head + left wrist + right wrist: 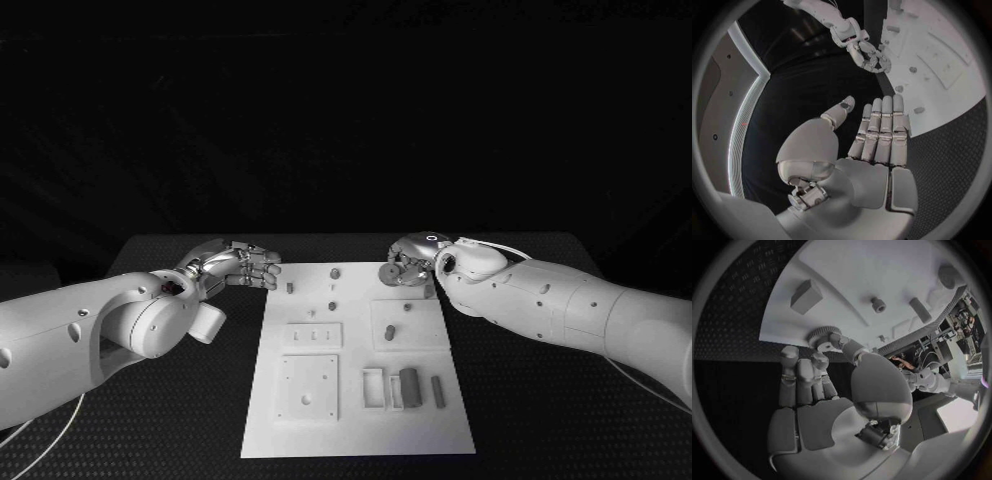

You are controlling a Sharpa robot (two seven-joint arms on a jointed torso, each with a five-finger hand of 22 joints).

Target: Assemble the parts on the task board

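Observation:
The white task board lies in the middle of the table. My right hand hovers over the board's far right corner and pinches a small grey toothed wheel between thumb and fingers; the wheel shows its ridged rim just above the board in the right wrist view. My left hand is at the board's far left edge, holding nothing, with its fingers straight and side by side and the thumb apart. The left wrist view also catches the right hand across the board.
Small grey pegs stand along the board's far part. Two grey bars lie in the near right area beside white recessed blocks. A grey block and a short peg sit on the board past the wheel.

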